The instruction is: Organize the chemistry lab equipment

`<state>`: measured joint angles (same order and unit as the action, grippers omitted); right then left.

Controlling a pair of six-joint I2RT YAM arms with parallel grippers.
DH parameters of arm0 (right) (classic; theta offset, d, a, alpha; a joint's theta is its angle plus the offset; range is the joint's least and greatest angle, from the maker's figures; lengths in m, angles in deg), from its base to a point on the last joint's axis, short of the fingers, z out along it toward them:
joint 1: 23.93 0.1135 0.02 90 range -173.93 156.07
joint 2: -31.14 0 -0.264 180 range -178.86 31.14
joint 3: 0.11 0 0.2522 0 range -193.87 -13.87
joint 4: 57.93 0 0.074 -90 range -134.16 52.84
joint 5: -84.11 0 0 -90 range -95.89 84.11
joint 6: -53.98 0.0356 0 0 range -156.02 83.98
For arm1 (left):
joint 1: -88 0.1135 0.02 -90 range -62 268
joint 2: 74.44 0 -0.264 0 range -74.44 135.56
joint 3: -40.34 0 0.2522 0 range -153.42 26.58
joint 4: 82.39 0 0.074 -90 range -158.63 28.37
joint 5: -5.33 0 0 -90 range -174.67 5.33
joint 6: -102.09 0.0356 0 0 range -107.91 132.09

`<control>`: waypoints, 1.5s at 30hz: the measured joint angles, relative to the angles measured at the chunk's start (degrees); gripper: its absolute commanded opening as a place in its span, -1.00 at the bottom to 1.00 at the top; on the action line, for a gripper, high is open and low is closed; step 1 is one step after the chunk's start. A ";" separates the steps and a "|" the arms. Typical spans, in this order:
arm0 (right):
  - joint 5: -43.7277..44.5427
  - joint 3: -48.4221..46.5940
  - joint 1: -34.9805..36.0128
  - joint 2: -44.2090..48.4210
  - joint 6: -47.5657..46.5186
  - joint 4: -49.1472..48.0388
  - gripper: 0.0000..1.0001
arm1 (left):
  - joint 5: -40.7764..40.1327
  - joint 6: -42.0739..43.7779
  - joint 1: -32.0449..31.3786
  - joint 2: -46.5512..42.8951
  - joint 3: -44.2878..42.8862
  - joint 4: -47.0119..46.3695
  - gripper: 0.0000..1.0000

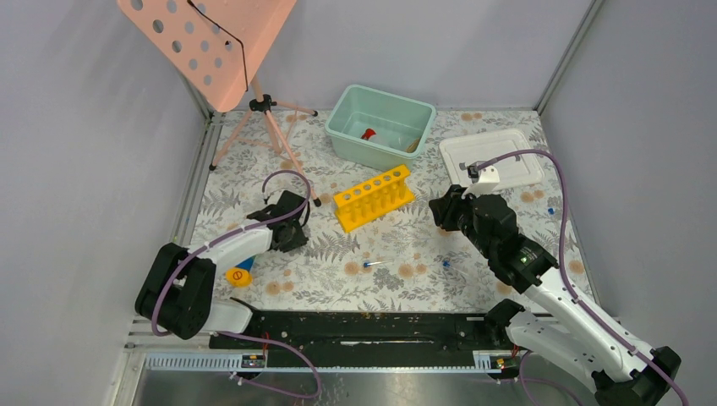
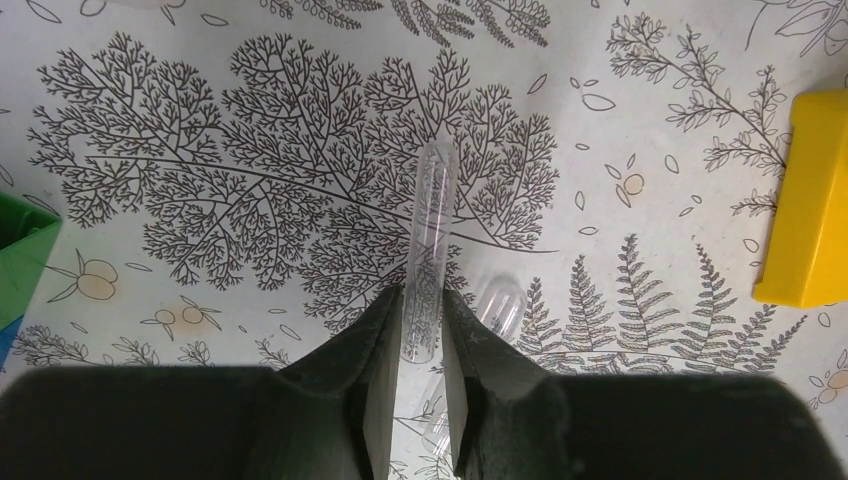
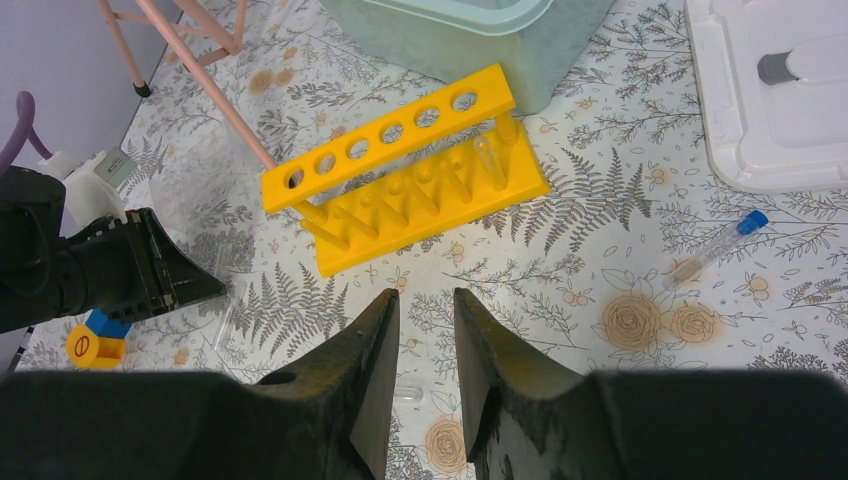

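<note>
Left gripper point(image 2: 422, 297): jaws closed in on a clear tube point(image 2: 432, 220), with a pad against each side of its lower part. The rounded end of the tube points forward, away from the wrist. The tube sits low over the patterned table point(image 1: 406, 245); whether it touches the surface cannot be told.

A second tube point(image 2: 497, 303), also clear, lies on the table just right of the gripped one.

The yellow rack point(image 1: 373, 197) stands mid-table, between the two arms and just in front of the teal bin point(image 1: 418, 114). In the left wrist view its corner shows at the right edge.

Right gripper point(image 3: 425, 295): jaws apart with a narrow gap and nothing between them, hanging above the table near the rack.

A capped tube point(image 3: 715, 245) with a blue cap lies flat to the right of the rack, near the white lid point(image 3: 740, 110).

The red-capped bottle point(image 1: 369, 134) lies inside the bin.

The block stack point(image 1: 241, 272) sits beside the left arm.
</note>
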<state>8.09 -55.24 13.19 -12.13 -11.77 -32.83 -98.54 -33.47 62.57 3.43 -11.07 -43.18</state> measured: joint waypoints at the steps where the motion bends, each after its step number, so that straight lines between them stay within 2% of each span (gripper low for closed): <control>1: -0.02 0.00 0.00 0.00 0.00 -0.02 -0.32 | 0.00 0.00 0.00 0.00 0.20 -0.15 -0.60; 12: -0.07 0.00 -0.02 0.09 0.02 0.09 -0.32 | 0.00 -0.57 0.00 0.26 0.52 -1.73 -0.92; 17: -0.33 -0.04 0.00 0.61 0.24 0.63 -0.31 | 0.02 -0.52 0.13 -0.83 0.52 -0.35 -0.93; 23: -3.78 -2.82 -0.02 0.20 1.81 4.26 -0.30 | 1.09 1.25 0.22 -8.81 -0.74 4.33 -0.92; 30: -13.22 -9.40 -0.02 -3.54 4.96 6.91 -0.29 | 6.84 7.04 -1.18 -18.25 -6.32 6.38 -0.88; 40: -31.63 -13.79 -0.02 -13.66 10.71 6.32 -0.14 | 18.97 17.57 -14.19 -24.30 -11.74 5.99 -0.89; 45: -41.92 -13.75 -0.02 -19.65 14.99 1.84 0.01 | 25.68 20.41 -16.94 -25.35 -11.74 4.42 -0.89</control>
<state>-33.83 -68.98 13.17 -31.78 3.22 -31.00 -72.86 -13.05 45.63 -21.93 -22.81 -38.76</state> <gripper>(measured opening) 0.463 0.159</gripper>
